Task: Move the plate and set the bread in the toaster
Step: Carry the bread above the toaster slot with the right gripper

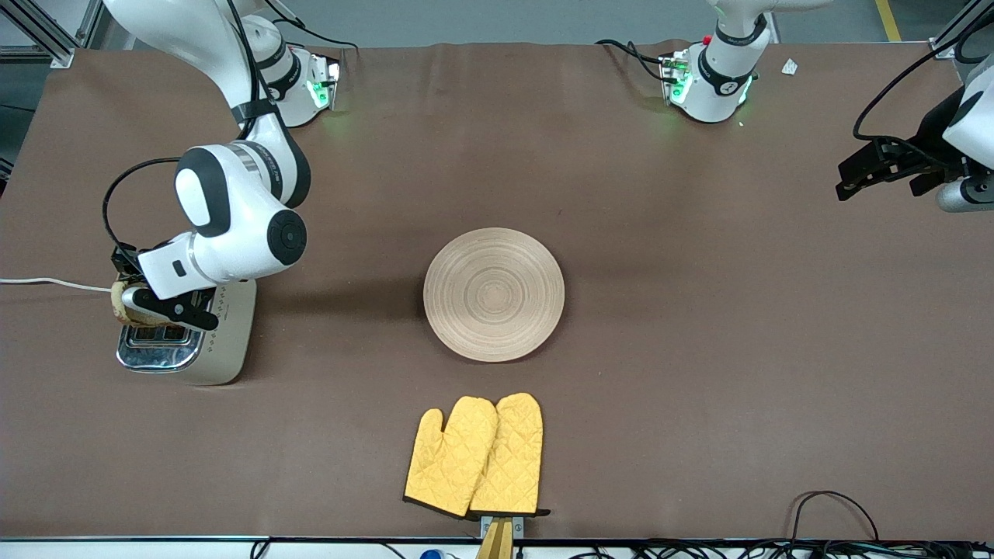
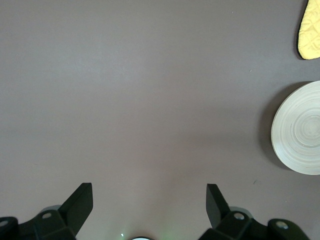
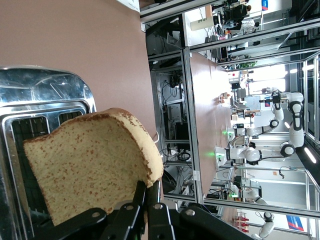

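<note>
My right gripper (image 1: 132, 307) is shut on the bread (image 1: 121, 304), a speckled brown slice, and holds it on edge just over the toaster (image 1: 225, 334) at the right arm's end of the table. In the right wrist view the bread (image 3: 90, 162) hangs tilted over the chrome slots of the toaster (image 3: 45, 95), pinched by its crust in my right gripper (image 3: 148, 189). The round wooden plate (image 1: 494, 293) lies at the table's middle; it also shows in the left wrist view (image 2: 299, 130). My left gripper (image 1: 854, 180) is open, high at the left arm's end, seen in its own view (image 2: 149, 192).
A pair of yellow oven mitts (image 1: 475, 456) lies nearer the front camera than the plate. The toaster's white cord (image 1: 46, 282) runs off the table edge at the right arm's end. Brown cloth covers the table (image 1: 699, 349).
</note>
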{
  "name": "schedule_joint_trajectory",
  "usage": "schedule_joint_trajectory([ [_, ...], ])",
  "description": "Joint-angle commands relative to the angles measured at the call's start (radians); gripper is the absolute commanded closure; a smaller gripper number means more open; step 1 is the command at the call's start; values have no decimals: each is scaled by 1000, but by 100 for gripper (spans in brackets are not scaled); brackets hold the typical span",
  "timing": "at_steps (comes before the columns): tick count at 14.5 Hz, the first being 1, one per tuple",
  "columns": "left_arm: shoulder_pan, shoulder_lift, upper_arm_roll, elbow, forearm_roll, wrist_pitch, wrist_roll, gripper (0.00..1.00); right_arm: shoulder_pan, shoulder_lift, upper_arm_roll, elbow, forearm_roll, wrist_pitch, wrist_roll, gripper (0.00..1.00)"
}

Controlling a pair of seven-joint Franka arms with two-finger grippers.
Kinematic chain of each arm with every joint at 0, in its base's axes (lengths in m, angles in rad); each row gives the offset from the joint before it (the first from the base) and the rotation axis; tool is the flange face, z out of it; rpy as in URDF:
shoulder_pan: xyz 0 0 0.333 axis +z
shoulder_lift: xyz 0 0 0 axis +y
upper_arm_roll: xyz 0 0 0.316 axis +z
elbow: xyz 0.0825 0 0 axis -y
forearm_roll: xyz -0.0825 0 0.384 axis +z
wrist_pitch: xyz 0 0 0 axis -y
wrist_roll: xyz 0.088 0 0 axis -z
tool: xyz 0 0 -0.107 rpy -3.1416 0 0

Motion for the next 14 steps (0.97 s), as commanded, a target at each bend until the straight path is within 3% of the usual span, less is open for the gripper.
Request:
schedule_joint_trajectory([
  [1, 1, -8, 0, 2, -2, -13, 13, 0, -3, -30, 4, -45, -30, 40, 51, 100],
  [12, 1, -6, 0, 2, 1, -13, 15, 0, -14, 39, 4, -87, -28, 130, 178, 100],
  [13, 1, -6, 0, 2, 3, -13, 15, 0, -31, 40, 6, -87, -18, 158, 179, 95],
  [14, 1, -6, 0, 2, 3, -13, 15, 0, -43, 40, 8, -85, -5, 179, 180, 77],
])
